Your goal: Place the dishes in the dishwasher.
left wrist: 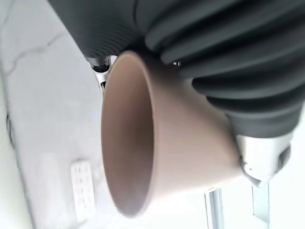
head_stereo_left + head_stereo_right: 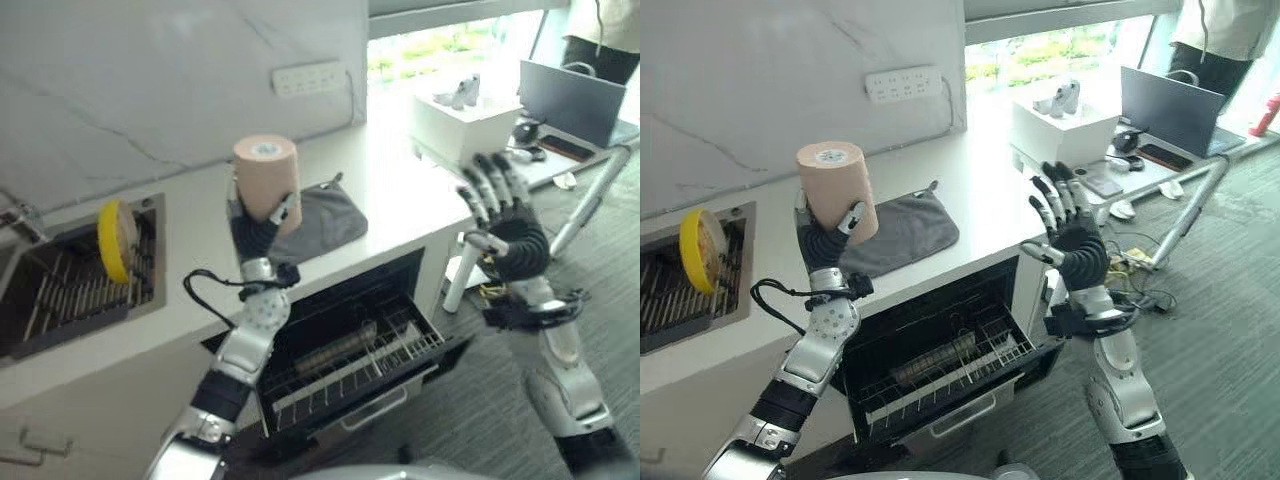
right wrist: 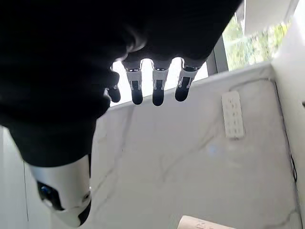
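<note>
Our left hand grips the tan cup upside down above the counter; our right hand is spread, empty. Dishwasher rack awaits; yellow plate remains in the sink.

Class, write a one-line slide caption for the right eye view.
Left hand lifts a tan cup above the counter; right hand open beside the open dishwasher rack.

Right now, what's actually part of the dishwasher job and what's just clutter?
Job:
- tan cup, held upside down in the left hand above the counter
- dishwasher rack, pulled out below the counter
- yellow plate, on edge in the sink rack
- right hand, open, raised, holding nothing

Lying about:
- grey cloth
- white box
- laptop
</note>
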Robot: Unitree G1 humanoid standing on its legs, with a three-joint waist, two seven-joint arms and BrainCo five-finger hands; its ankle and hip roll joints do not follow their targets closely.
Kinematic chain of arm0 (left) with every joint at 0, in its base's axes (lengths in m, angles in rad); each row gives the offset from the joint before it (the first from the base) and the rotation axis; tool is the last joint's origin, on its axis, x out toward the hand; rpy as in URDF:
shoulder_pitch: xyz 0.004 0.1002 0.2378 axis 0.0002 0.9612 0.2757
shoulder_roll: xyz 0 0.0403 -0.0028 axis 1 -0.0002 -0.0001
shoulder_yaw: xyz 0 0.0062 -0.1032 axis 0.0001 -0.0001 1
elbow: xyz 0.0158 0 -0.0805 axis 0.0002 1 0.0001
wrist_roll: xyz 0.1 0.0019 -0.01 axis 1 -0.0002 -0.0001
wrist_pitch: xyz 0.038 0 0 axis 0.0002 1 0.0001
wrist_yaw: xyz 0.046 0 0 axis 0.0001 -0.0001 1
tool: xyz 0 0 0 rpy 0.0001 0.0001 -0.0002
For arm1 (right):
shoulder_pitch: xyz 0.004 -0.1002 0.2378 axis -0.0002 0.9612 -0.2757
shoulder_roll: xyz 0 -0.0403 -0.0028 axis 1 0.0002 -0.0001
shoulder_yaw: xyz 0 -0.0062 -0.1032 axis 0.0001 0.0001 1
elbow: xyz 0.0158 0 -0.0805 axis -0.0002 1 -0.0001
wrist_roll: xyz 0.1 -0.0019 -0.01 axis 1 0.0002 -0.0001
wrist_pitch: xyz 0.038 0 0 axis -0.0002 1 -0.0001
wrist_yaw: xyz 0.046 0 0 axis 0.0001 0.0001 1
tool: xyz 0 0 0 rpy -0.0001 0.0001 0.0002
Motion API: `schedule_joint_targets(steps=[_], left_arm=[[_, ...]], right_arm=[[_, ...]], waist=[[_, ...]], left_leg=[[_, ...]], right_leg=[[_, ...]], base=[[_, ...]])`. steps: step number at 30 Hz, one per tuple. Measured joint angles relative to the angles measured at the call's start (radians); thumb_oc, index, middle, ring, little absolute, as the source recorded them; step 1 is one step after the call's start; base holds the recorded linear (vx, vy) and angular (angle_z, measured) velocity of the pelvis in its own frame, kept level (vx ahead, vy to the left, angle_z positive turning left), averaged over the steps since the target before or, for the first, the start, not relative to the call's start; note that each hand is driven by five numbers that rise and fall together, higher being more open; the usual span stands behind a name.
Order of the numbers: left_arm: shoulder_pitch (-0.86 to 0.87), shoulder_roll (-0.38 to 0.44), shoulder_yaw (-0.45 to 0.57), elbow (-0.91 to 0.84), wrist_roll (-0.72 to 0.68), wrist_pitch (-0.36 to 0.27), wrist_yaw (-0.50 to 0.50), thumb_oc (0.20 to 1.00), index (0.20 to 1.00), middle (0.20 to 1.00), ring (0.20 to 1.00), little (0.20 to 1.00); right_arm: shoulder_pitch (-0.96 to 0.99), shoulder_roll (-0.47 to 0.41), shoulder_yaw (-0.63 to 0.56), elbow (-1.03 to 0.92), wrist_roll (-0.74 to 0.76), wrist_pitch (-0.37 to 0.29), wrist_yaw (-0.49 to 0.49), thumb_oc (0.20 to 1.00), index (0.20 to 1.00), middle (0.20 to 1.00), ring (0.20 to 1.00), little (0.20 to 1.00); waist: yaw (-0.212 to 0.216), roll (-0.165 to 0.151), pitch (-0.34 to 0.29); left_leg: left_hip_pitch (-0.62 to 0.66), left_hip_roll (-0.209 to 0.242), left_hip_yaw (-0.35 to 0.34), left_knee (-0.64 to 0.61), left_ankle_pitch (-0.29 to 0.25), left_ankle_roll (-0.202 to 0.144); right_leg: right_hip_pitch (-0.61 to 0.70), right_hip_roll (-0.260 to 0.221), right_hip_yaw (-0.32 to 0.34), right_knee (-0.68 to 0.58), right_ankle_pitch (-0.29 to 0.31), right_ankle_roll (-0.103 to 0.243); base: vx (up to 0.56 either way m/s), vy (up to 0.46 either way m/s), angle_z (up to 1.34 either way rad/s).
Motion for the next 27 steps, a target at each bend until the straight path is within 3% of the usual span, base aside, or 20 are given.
schedule_joint_targets(steps=[2, 4, 7, 11, 16, 22, 27], left_arm=[[0.001, 0.006, 0.001, -0.001, 0.009, 0.0, 0.023, 0.2, 0.2, 0.2, 0.2, 0.2], [-0.01, 0.009, -0.005, -0.019, 0.106, -0.003, 0.058, 0.2, 0.2, 0.2, 0.2, 0.2], [-0.018, 0.061, -0.014, -0.08, 0.211, -0.003, 0.134, 0.2, 0.2, 0.2, 0.2, 0.2], [-0.057, 0.107, -0.026, -0.054, 0.235, 0.003, 0.208, 0.2, 0.2, 0.2, 0.2, 0.2], [-0.059, 0.082, -0.103, -0.054, 0.264, 0.042, 0.294, 0.2, 0.2, 0.2, 0.2, 0.2], [-0.075, 0.046, -0.115, -0.053, 0.322, 0.111, 0.328, 0.2, 0.2, 0.2, 0.2, 0.2], [-0.076, 0.044, -0.117, -0.035, 0.313, 0.13, 0.326, 0.2, 0.2, 0.2, 0.2, 0.2]], right_arm=[[-0.031, 0.002, 0.018, 0.002, 0.0, 0.006, -0.008, 1.0, 1.0, 1.0, 1.0, 1.0], [-0.103, -0.003, 0.072, 0.01, -0.003, 0.053, -0.043, 1.0, 1.0, 1.0, 1.0, 1.0], [-0.188, -0.001, 0.113, 0.047, -0.035, 0.118, -0.069, 1.0, 1.0, 1.0, 1.0, 1.0], [-0.237, -0.001, 0.142, 0.069, -0.077, 0.167, -0.153, 1.0, 1.0, 1.0, 1.0, 1.0], [-0.281, 0.015, 0.174, 0.072, -0.146, 0.232, -0.26, 1.0, 1.0, 1.0, 1.0, 1.0], [-0.374, 0.07, 0.242, 0.109, -0.147, 0.288, -0.305, 1.0, 1.0, 1.0, 1.0, 1.0], [-0.428, 0.091, 0.288, 0.108, -0.145, 0.306, -0.301, 1.0, 1.0, 1.0, 1.0, 1.0]], waist=[[0.038, -0.001, -0.001], [0.035, -0.012, -0.004], [0.095, -0.019, -0.004], [0.108, -0.038, -0.008], [0.119, -0.046, -0.006], [0.121, -0.049, -0.007], [0.131, -0.049, -0.007]], left_leg=[[0.003, -0.001, -0.007, 0.0, 0.002, -0.003], [-0.014, -0.003, -0.063, -0.001, 0.0, 0.001], [-0.018, -0.006, -0.106, 0.005, 0.011, -0.004], [-0.017, -0.007, -0.135, 0.005, 0.012, -0.005], [-0.031, -0.005, -0.16, 0.005, 0.021, -0.008], [-0.034, -0.006, -0.184, 0.005, 0.025, -0.01], [-0.034, -0.005, -0.19, 0.005, 0.027, -0.01]], right_leg=[[0.012, -0.001, -0.007, 0.001, 0.0, -0.001], [0.025, -0.008, -0.059, 0.004, -0.01, -0.002], [0.045, -0.011, -0.083, 0.005, -0.018, -0.003], [0.062, -0.012, -0.088, 0.004, -0.031, 0.001], [0.061, -0.01, -0.109, 0.004, -0.034, -0.001], [0.074, -0.011, -0.131, 0.004, -0.037, -0.002], [0.078, -0.01, -0.138, 0.004, -0.039, -0.004]], base=[[0.02, -0.043, 0.3], [0.01, -0.022, 0.65], [0.03, -0.015, 0.44], [0.02, -0.02, 0.22], [0.01, -0.011, 0.15], [0.01, -0.01, 0.09], [0.01, -0.007, 0.05]])
